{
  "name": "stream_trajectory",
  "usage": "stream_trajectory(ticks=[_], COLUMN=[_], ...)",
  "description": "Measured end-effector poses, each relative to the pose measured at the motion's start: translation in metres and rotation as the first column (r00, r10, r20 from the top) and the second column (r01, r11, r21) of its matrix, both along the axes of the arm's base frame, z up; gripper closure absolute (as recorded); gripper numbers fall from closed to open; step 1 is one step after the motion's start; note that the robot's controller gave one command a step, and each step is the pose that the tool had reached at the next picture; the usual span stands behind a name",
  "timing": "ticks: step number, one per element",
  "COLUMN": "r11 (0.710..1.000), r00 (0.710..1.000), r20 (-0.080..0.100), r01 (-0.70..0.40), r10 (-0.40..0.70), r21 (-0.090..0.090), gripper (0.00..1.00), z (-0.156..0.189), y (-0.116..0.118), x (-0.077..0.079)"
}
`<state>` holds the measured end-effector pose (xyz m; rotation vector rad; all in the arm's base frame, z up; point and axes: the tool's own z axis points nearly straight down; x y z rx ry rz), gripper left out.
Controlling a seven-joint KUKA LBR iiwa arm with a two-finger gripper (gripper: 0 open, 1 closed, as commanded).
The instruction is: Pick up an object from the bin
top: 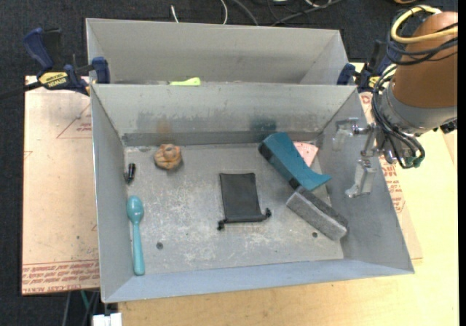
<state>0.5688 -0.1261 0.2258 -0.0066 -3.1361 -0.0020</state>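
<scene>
At the bin's front edge, a teal spoon lies along the left wall, with bare floor to its right. Further back, a flat black pouch sits mid-floor with open floor around it. A blue-handled brush slants near the right wall. The gripper hangs over the right sloping wall, just beside the brush; I cannot tell whether its claw is apart or together. Farthest back, a tan ball rests near the rear wall.
</scene>
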Motion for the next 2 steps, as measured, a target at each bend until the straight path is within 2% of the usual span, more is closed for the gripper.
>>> stream_trajectory(ticks=[1,2], r11=[1.0,0.993], r00=[1.0,0.993], r20=[0.007,0.014], r01=[-0.003,-0.121], r10=[0.003,0.121], r21=[-0.001,-0.004], gripper=[0.0,0.0], z=[0.005,-0.035], y=[0.001,0.021], x=[0.001,-0.01])
